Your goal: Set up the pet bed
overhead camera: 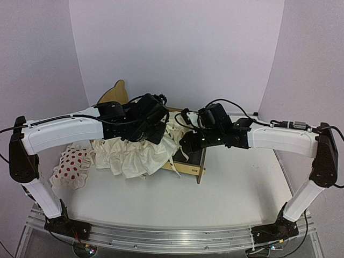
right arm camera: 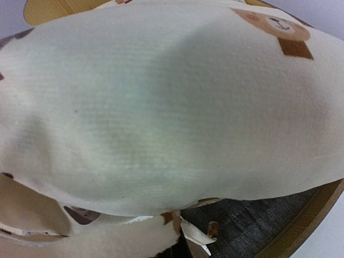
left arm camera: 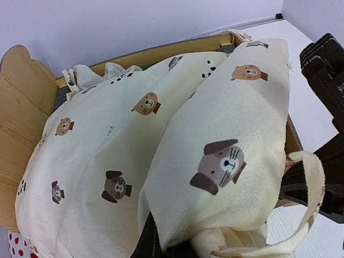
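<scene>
The pet bed is a plywood frame with an ear-shaped headboard [overhead camera: 115,91] and a low foot rail [overhead camera: 189,170]. The cream cushion [overhead camera: 135,153] printed with bear faces lies bunched over it and spills off its front side. My left gripper [overhead camera: 153,129] is over the bed's middle, shut on a fold of the cushion [left arm camera: 215,161]; its dark fingers [left arm camera: 146,242] show under the cloth. My right gripper [overhead camera: 186,144] is near the foot end, shut beside the cushion's cloth ties [right arm camera: 161,107]. The dark grey base [right arm camera: 258,228] and a side rail [right arm camera: 317,212] show beneath.
A small white pillow with red spots [overhead camera: 72,165] lies on the table left of the bed, touching the cushion's ruffle. The right gripper's black body [left arm camera: 325,80] shows close at the right of the left wrist view. White backdrop walls stand behind and at both sides.
</scene>
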You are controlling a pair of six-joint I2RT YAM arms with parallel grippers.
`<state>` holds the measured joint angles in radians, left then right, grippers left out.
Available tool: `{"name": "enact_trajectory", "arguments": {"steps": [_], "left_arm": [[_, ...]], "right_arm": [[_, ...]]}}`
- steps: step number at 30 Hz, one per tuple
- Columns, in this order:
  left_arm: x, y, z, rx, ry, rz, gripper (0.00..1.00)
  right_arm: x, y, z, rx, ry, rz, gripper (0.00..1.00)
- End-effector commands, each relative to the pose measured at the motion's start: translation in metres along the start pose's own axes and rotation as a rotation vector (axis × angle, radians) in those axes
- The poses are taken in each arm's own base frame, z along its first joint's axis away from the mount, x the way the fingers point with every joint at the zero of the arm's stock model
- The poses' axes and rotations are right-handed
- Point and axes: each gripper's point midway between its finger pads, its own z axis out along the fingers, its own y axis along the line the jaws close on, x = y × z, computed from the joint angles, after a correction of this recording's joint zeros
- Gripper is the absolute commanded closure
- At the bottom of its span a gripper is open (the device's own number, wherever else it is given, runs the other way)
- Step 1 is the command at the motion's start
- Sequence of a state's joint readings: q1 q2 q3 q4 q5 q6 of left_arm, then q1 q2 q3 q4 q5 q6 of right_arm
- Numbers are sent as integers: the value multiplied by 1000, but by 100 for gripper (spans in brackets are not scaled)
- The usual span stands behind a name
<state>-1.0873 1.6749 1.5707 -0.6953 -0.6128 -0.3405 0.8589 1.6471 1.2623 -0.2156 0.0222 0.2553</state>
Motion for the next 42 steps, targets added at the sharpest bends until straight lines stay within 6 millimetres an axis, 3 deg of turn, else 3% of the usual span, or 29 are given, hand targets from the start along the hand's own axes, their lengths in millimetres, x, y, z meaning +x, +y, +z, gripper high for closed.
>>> {"name": "enact_trajectory", "arguments": {"steps": [1,9,21,29,39,42], "left_arm": [[-20,13,-6,-20,-65,-50,100],[-19,11,-4,-12,-61,-47,100],[-17,11,-3,-11,-56,-44,100],[-15,10,-1,-12,-51,-41,100],[-12,2,5,10,-36,-33,100],[-12,-2,7,30,-33,-29,100]], "right_arm": [[-36,26,-32,-104,-89,51,100],[-44,30,-36,-113,-102,57,100],[0,-13,-3,73,-24,48,100],[23,-27,14,128,28,60,100],[53,-39,15,167,77,100,100],[53,-41,9,180,71,103,100]]}}
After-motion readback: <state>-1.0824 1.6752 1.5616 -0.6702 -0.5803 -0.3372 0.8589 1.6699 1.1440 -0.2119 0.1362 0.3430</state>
